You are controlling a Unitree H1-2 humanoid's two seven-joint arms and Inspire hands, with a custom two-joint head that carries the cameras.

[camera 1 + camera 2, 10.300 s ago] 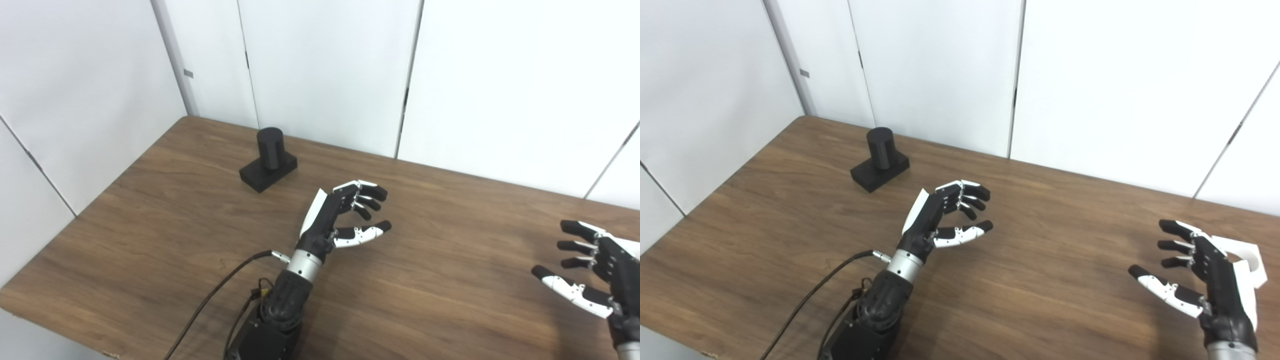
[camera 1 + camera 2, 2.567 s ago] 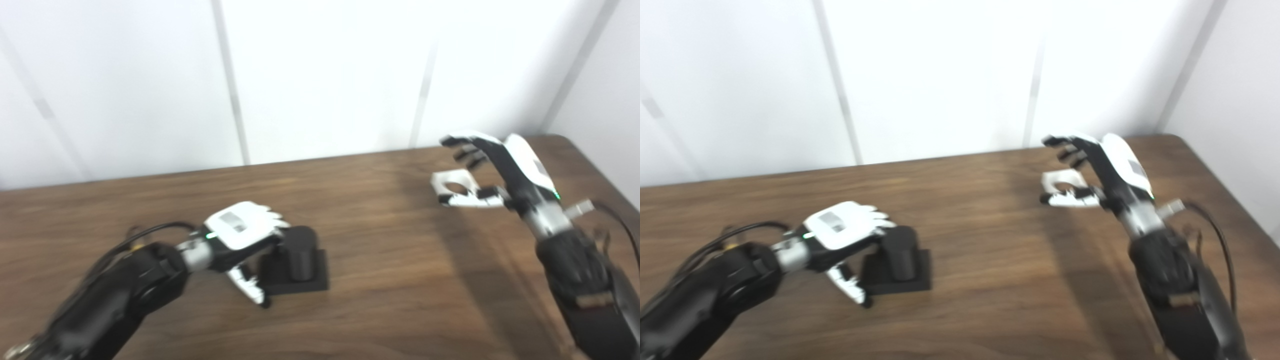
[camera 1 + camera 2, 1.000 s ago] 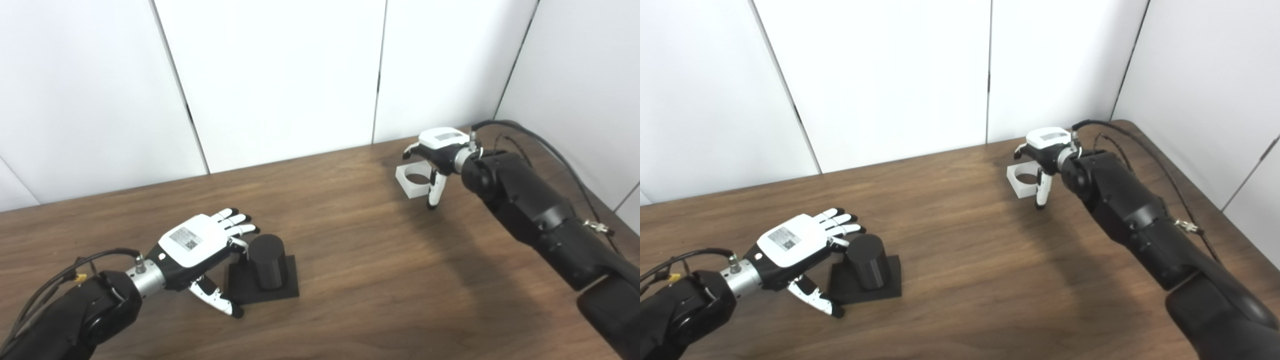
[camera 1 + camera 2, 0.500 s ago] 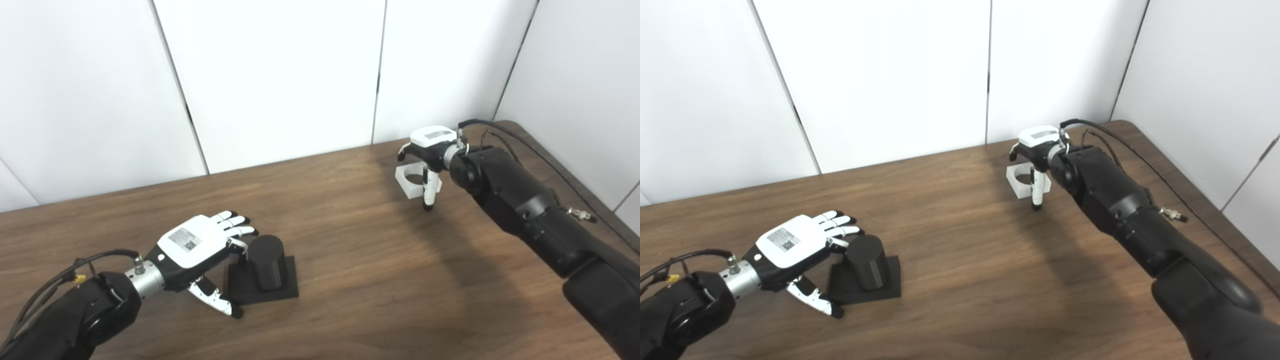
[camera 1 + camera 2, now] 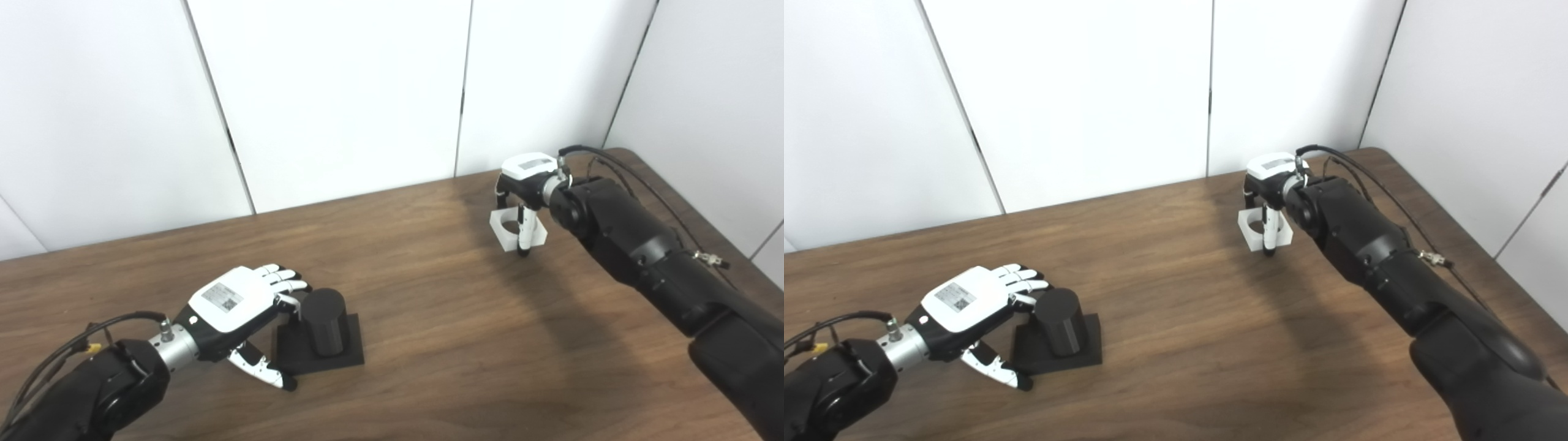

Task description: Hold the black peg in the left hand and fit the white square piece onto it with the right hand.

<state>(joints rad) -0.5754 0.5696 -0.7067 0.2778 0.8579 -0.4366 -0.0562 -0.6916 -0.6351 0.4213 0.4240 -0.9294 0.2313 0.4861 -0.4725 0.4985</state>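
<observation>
At worktop (image 5: 429, 343) left: peg (image 5: 323, 323) upright on its base, left hand (image 5: 236, 306) beside it, fingers (image 5: 288, 283) spread round, not yet gripping. Far right: white piece (image 5: 516, 228) tilted, pinched in right hand (image 5: 525, 184). Well apart; gripping peg, carrying over and fitting all left.

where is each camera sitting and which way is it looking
Left eye view: on the head, looking down across the table toward the white wall; both arms enter from below.
Right eye view: beside it, slightly to the right, same aim, same arms.
Shared: left hand by the black peg, right hand on the white square piece.
</observation>
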